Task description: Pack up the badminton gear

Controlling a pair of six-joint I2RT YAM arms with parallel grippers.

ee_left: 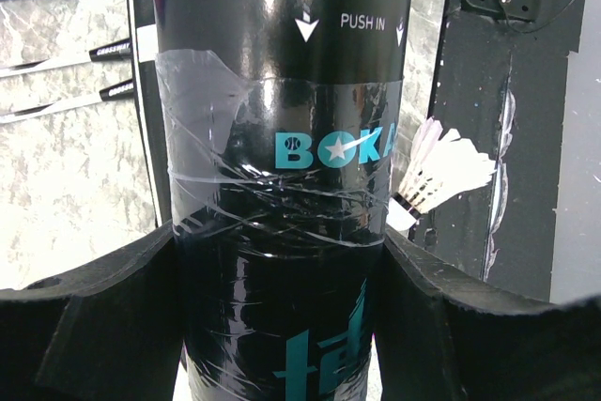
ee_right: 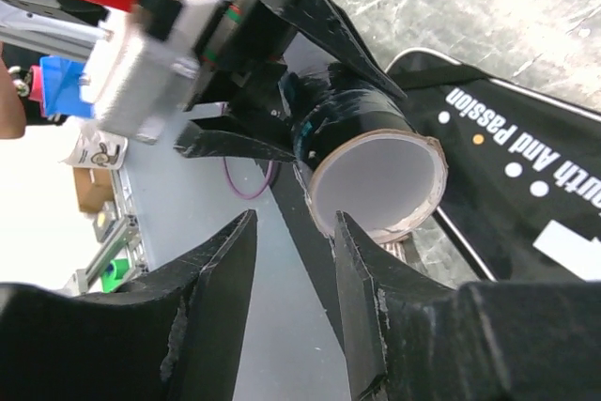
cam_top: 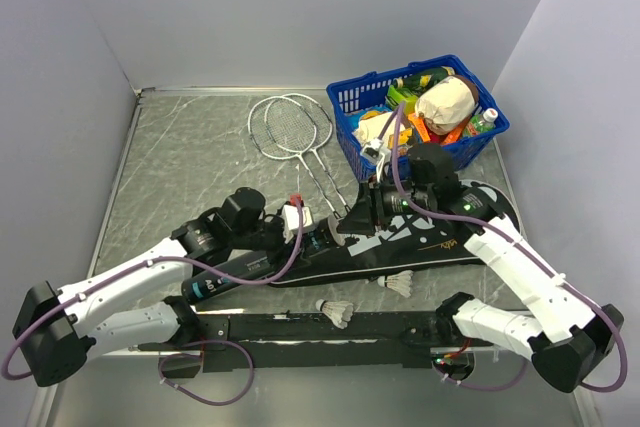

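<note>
Black tube (ee_left: pixel 282 185) between left fingers (ee_left: pixel 94 326)

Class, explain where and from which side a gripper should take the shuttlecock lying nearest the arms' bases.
Probably the narrow cork end of the shuttlecock, from straight above: it lies on its side on the table, and its flared feathers look easy to crush.

Robot lab cell: plain grey walls (cam_top: pixel 300 7) boxing marble-look table (cam_top: pixel 190 147); left arm (cam_top: pixel 120 287), right arm (cam_top: pixel 520 267) mounted.
</note>
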